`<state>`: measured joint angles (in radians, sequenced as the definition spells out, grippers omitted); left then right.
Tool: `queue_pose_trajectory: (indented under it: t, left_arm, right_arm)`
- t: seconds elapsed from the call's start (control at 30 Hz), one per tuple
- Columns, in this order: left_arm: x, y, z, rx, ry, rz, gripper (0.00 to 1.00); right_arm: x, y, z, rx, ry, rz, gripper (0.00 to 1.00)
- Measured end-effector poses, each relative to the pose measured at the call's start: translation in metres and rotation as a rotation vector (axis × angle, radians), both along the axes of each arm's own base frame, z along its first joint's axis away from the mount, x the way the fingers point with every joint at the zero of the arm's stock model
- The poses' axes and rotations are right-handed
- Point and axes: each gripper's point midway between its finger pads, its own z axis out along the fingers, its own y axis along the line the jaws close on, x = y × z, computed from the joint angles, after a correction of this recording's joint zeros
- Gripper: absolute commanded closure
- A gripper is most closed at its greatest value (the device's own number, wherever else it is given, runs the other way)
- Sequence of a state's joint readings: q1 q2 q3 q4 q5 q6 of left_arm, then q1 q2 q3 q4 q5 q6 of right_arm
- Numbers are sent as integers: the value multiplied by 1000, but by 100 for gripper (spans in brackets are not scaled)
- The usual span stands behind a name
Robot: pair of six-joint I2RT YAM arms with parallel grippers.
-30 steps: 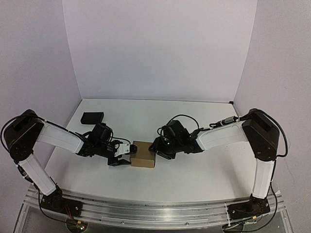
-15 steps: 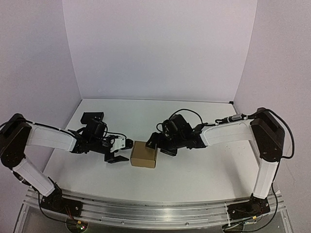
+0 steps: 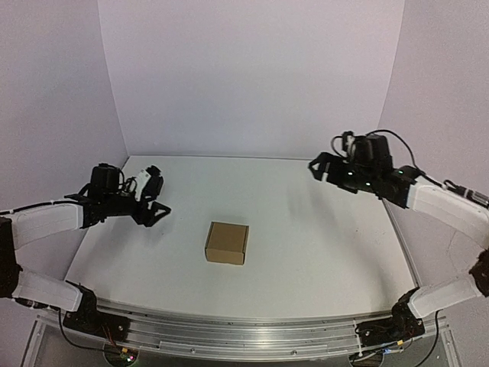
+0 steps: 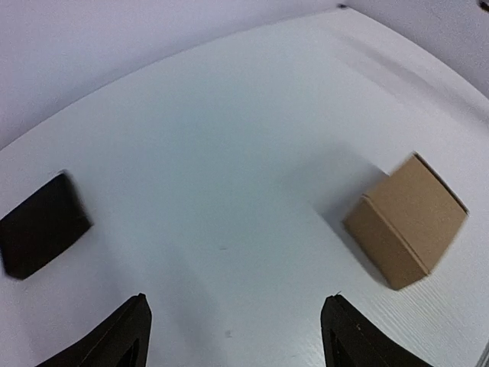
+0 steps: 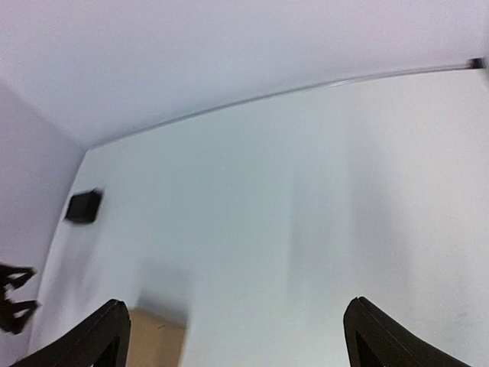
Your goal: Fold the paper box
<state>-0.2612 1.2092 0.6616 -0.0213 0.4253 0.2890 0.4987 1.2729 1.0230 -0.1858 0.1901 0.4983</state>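
The paper box (image 3: pixel 227 242) sits closed and flat on the white table (image 3: pixel 321 260), a little toward 6 o'clock from the table's middle in my top view, with nothing touching it. It is squarish from above, so I can name no clear long axis. Its top face points up at the camera. Its edges run nearly square to the table's near edge, turned slightly clockwise, so the far edge dips a little toward 3 o'clock.

The left gripper (image 3: pixel 157 197) hangs above the table at about 10 o'clock from the box, well apart from it. Its jaws stand wide and hold nothing. Through the left wrist camera I see both dark fingertips (image 4: pixel 126 336) at the bottom of the frame with bare table between them. There the box (image 4: pixel 405 222) lies at about 3 o'clock, one corner toward the lens, showing its top and one side face. A seam line runs along the far edge of the top. A small black object (image 4: pixel 42 225) lies on the table at 9 o'clock in that same view, well apart from the box.

The right gripper (image 3: pixel 322 170) is raised at about 2 o'clock from the box, also well clear of it. Its jaws are spread wide and empty. The right wrist view is blurred. It shows the box (image 5: pixel 157 336) only as a brown corner at 7 o'clock, and the black object (image 5: pixel 82 206) near the left wall.
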Motion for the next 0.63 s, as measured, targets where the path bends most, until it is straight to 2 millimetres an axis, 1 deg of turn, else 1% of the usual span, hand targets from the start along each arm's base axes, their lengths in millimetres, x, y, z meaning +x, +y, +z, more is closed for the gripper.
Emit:
queue_pose_trajectory:
  t: [0.07, 0.1, 0.13, 0.17, 0.2, 0.27, 0.37, 0.47, 0.57, 0.63]
  left_arm:
    - [15, 42, 14, -60, -23, 176, 18]
    - [18, 61, 20, -93, -36, 250, 11]
    - [18, 82, 25, -132, -53, 325, 7]
    - [16, 95, 25, -156, -61, 375, 3]
    - [12, 108, 24, -179, -65, 421, 1]
    - [4, 128, 17, -215, -73, 496, 0]
    - [-14, 143, -3, -236, -69, 565, 0]
    - [-28, 152, -17, -239, -74, 627, 0]
    - [-36, 170, -20, -240, -104, 737, 0]
    - [-39, 181, -16, -236, -138, 793, 0]
  right_arm:
    - [-6, -72, -9, -80, -28, -165, 2]
    - [-15, -102, -18, -132, -35, -235, 2]
    - [-24, -119, -26, -173, -38, -274, 2]
    - [-33, -130, -34, -210, -41, -294, 2]
    - [-43, -137, -43, -245, -45, -302, 2]
    - [-60, -148, -62, -309, -71, -296, 2]
    - [-79, -155, -88, -373, -108, -269, 2]
    - [-97, -162, -113, -413, -152, -262, 2]
    - [-109, -168, -130, -423, -204, -272, 2]
    - [-114, -170, -134, -421, -238, -276, 2]
